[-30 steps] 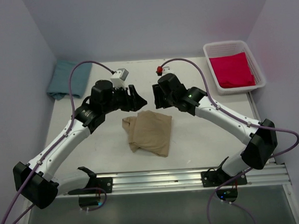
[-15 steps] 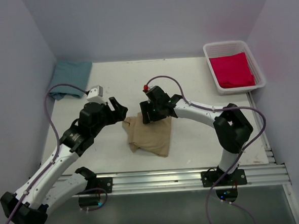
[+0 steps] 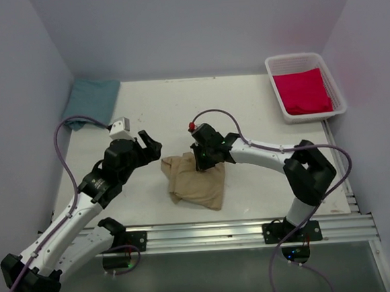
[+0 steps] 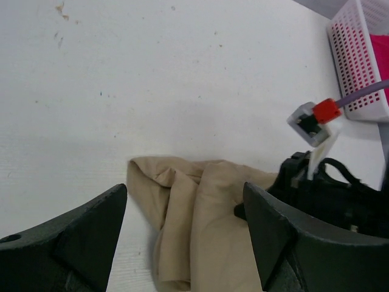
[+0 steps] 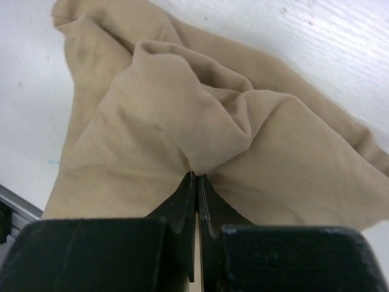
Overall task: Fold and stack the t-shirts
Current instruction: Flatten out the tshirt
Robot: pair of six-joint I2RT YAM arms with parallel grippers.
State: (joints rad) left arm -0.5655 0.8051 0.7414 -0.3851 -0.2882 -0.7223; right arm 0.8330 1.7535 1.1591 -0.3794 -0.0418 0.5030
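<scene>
The tan t-shirt lay crumpled in the centre of the overhead view, in the middle of the surface. The right hand was clamped on a raised ridge of cloth near the shirt's upper edge, with the fabric pinched tight between its closed tips. The left hand hovered just left of the shirt. Its fingers were spread apart and held nothing, and the shirt's bunched upper-left corner showed between them in its wrist view.

The cloth looked thin, light and limp. It would likely sag and drag rather than hold any shape, and a mid-panel pinch like the present one would probably lift a tent of fabric, not a flat sheet. Better holds would be two corners of one edge, at the hem or shoulders, one per hand, so the shirt could be drawn flat. It seemed in no way fragile, and a narrow pinch should keep it.

There were three shirts. The tan one was at centre, one teal t-shirt lay at the upper left, and one red-pink t-shirt lay folded inside the single white basket at the upper right. None was stacked on another.
</scene>
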